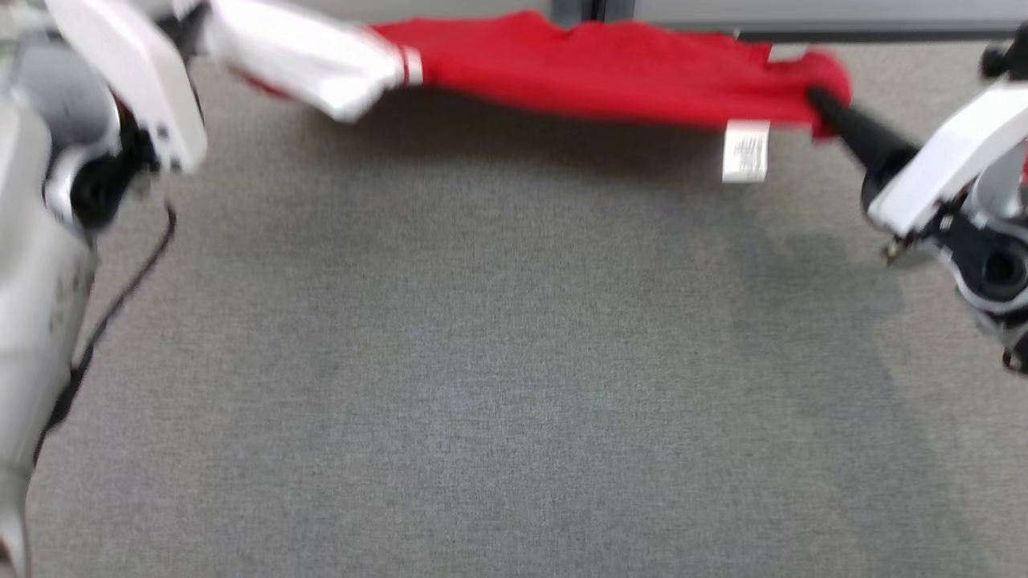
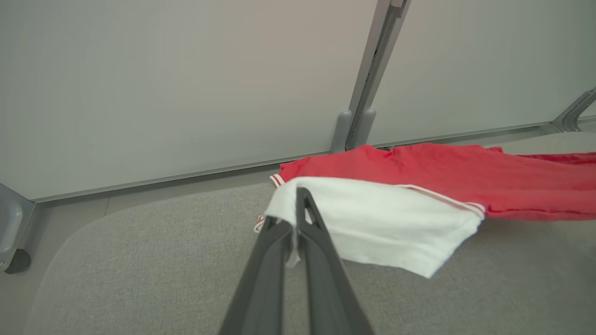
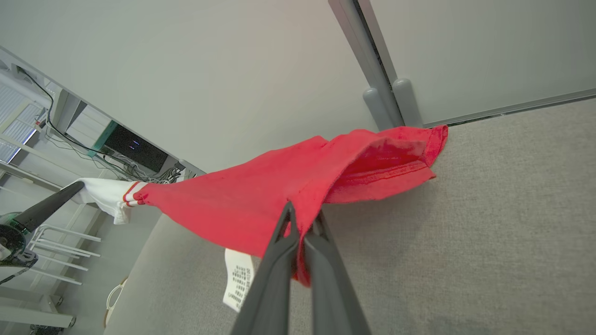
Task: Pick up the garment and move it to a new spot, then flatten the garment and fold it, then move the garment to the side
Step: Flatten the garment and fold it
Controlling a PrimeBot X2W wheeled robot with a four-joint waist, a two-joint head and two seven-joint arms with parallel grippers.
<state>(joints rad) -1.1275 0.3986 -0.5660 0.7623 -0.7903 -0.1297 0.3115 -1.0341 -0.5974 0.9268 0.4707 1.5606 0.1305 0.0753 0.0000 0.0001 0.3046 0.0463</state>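
The garment (image 1: 610,68) is a red shirt with a white sleeve (image 1: 313,60), stretched in the air between my two grippers over the far part of the grey table. My left gripper (image 2: 296,215) is shut on the white sleeve (image 2: 382,223), with the red body (image 2: 447,174) trailing off to the right. My right gripper (image 1: 817,100) is shut on the shirt's right end; in its wrist view the fingers (image 3: 300,228) pinch the red hem (image 3: 260,200). A white label (image 1: 745,150) dangles beneath the hem. My left gripper (image 3: 77,187) also appears far off, holding the sleeve.
Grey fabric table (image 1: 498,361) spreads wide below the garment. A pale partition wall with a grey post (image 2: 368,79) stands right behind it. The table's rounded left corner (image 2: 70,232) drops off beside a caster (image 2: 18,260). A black cable (image 1: 120,297) hangs along my left arm.
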